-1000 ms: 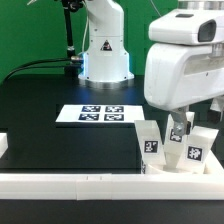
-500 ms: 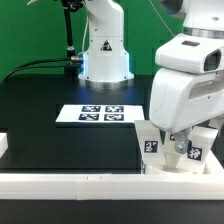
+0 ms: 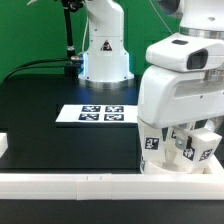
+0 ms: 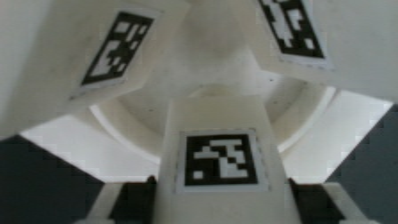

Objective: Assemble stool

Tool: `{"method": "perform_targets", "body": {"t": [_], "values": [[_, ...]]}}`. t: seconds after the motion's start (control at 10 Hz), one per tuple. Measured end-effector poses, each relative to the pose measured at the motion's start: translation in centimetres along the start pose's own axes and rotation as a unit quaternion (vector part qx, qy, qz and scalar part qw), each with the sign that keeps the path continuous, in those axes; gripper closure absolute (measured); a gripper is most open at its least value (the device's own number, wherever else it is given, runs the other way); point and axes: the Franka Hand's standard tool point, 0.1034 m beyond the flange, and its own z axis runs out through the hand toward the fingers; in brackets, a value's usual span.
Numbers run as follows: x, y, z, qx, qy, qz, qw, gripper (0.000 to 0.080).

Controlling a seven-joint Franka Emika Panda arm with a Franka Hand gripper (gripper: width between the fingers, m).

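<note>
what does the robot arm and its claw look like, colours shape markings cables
The arm is glossy white with rounded, bulky housings. A dark round cap shows on the side of its upper joint. The base behind is white too, with a small dark triangular mark on its front, and black cables run beside it. The claw sits low under the housing, and its details are too hidden to make out.

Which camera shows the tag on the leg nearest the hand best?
The wrist view: the leg fills the frame and its tag faces the camera squarely. In the exterior view the hand hides much of the stool, and the legs' tags look small.
</note>
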Motion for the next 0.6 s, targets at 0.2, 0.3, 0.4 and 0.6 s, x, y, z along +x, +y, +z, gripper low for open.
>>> {"method": "perform_targets", "body": {"t": [0.2, 0.3, 0.4, 0.6], "values": [[-0.1, 0.3, 0.0, -0.002, -0.001, 0.066, 0.998, 0.0463], [-0.2, 0.8, 0.0, -0.002, 0.000, 0.127, 0.992, 0.0463], [-0.1, 1.5, 0.0, 0.000, 0.010, 0.206, 0.979, 0.0463], [-0.7, 2.3, 0.2, 0.004, 0.015, 0.354, 0.935, 0.0462]]}}
